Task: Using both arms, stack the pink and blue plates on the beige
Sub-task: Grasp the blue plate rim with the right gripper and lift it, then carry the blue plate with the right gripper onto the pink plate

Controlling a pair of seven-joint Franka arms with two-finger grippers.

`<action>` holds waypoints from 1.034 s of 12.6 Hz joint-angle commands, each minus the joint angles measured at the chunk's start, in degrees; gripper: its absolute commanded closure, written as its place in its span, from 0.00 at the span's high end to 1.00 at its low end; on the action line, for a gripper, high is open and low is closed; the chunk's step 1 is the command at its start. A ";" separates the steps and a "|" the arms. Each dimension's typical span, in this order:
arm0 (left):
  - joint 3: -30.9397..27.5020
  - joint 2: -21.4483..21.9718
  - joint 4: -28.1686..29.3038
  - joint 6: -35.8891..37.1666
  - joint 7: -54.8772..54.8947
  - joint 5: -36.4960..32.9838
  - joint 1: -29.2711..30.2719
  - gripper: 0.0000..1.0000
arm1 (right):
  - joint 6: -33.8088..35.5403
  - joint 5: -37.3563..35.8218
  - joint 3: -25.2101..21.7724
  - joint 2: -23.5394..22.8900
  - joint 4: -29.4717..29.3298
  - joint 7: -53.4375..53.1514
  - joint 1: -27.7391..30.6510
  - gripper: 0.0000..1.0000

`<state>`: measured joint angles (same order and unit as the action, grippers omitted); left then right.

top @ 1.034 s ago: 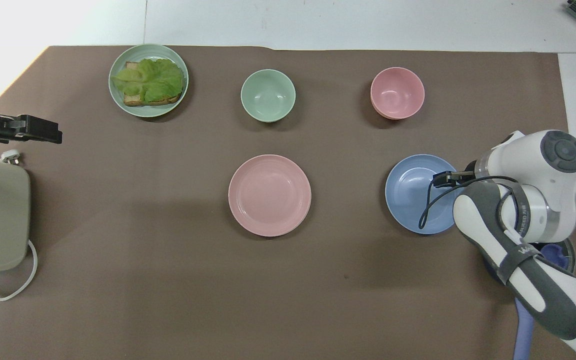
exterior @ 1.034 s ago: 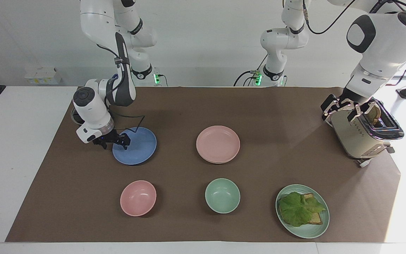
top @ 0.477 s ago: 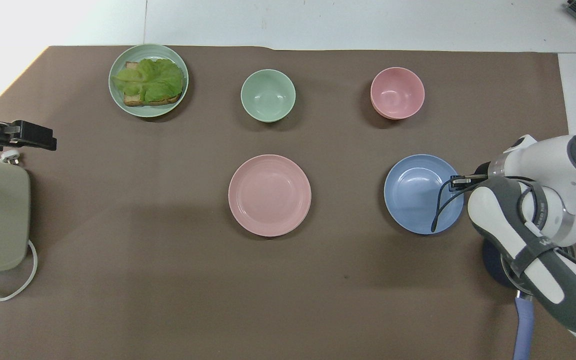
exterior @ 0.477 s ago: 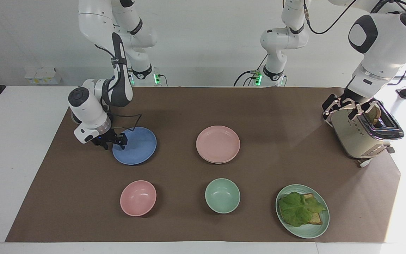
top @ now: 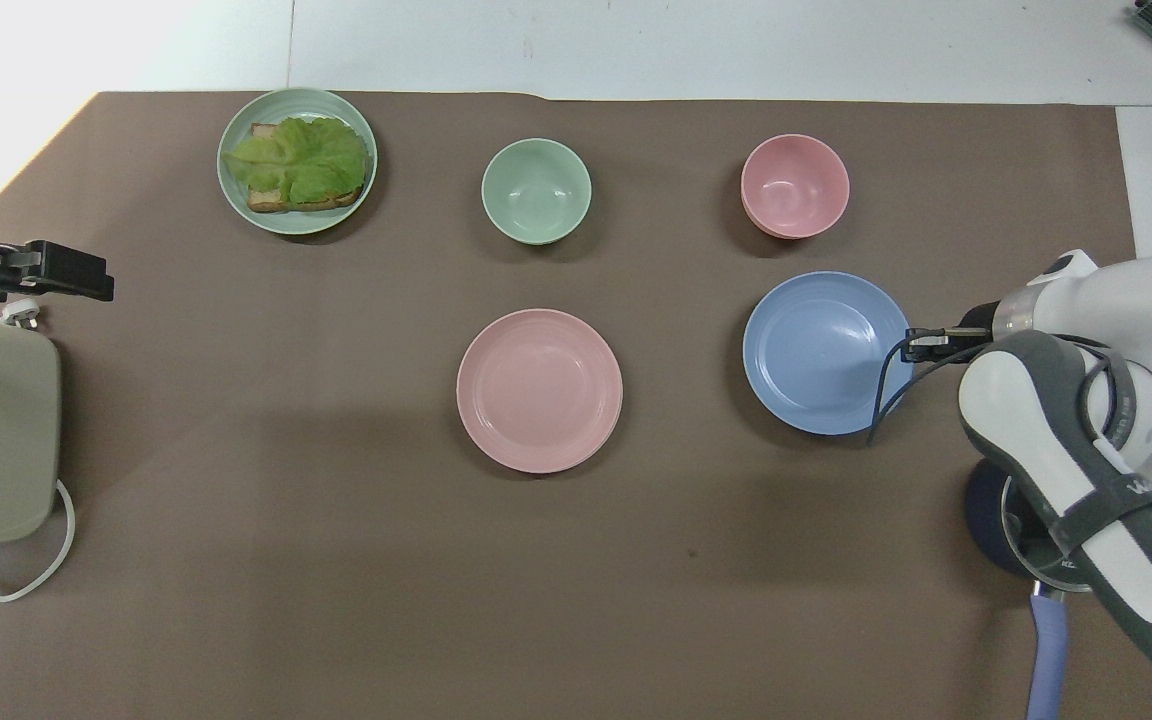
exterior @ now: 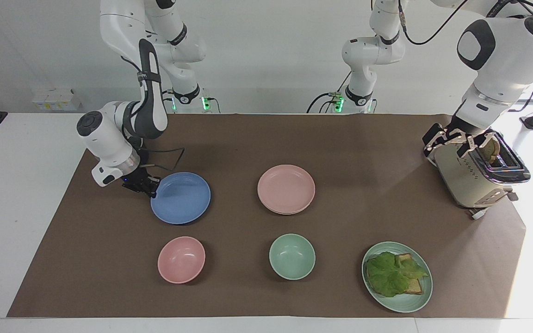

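Blue plate (exterior: 181, 198) rim pinched in right gripper (exterior: 148, 186) fingers; left gripper (exterior: 456, 141) fingers spread over toaster (exterior: 477, 175).

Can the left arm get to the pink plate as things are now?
Probably yes. The left pincer hangs open over the toaster, and only bare mat lies between it and the pink plate.

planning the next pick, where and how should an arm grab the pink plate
Grip the pink plate by its raised rim, one finger inside and one under the lip: it lies flat and too wide to span. Probably come from the side toward the left arm's end of the table, which looks bare, since the right gripper is shut on the blue plate.
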<state>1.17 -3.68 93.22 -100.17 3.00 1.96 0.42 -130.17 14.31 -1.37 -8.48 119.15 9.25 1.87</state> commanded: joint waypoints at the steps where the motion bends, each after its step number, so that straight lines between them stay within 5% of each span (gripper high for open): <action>1: 0.32 0.25 -0.58 1.29 -0.27 -1.08 0.29 1.00 | 1.94 2.66 3.99 5.74 0.55 1.04 0.24 0.00; 6: 0.32 0.25 -0.58 1.29 -0.27 -1.08 0.29 1.00 | 2.55 2.66 13.05 8.48 -0.32 -1.32 -0.28 0.00; 13: 0.32 0.25 -0.58 1.29 -0.27 -1.08 0.37 1.00 | -4.11 1.78 13.06 3.04 -1.47 -15.30 -12.22 0.00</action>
<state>1.17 -3.68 93.22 -100.16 3.00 1.96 0.42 -131.30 15.40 11.67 -2.35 118.57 -3.75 -7.77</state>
